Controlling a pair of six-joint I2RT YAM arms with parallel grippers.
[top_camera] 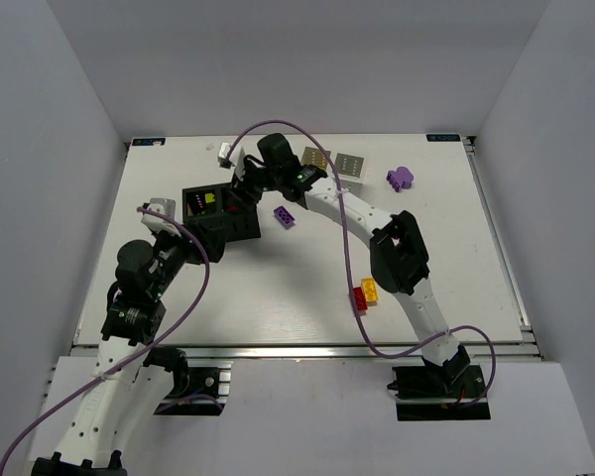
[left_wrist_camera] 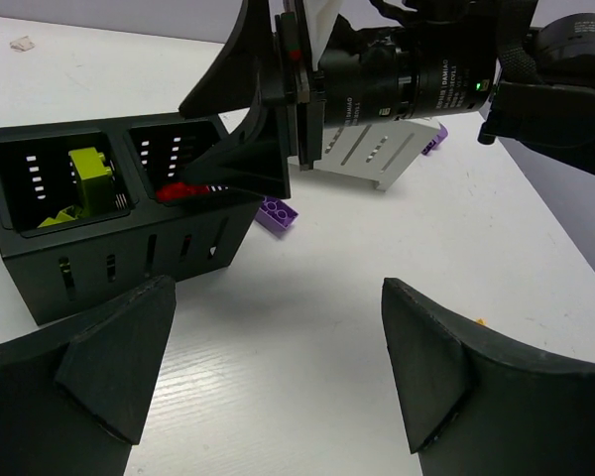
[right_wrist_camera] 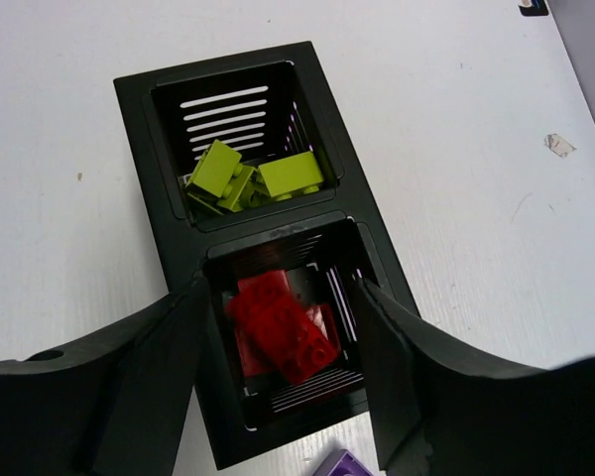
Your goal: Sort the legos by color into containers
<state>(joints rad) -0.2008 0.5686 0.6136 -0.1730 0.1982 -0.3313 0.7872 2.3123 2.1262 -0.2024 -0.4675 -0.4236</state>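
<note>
The black container [top_camera: 200, 230] has lime green legos [right_wrist_camera: 248, 178] in one cell and red legos [right_wrist_camera: 283, 332] in the other. My right gripper [right_wrist_camera: 281, 290] hangs open right over the red cell. A blurred red brick lies between its fingers and touches neither. My left gripper [left_wrist_camera: 278, 293] is open and empty, high over bare table just in front of the black container [left_wrist_camera: 119, 248]. A purple brick [top_camera: 284, 215] lies to the right of that box. A red brick [top_camera: 358, 298] and a yellow brick [top_camera: 370, 290] lie by the right arm. The white container [top_camera: 335, 164] stands at the back.
A purple piece [top_camera: 401, 178] lies right of the white container. A small white object [top_camera: 224, 152] sits near the table's far edge. The right arm [top_camera: 377, 233] arches across the table's middle, its purple cable looping above it. White walls enclose the table.
</note>
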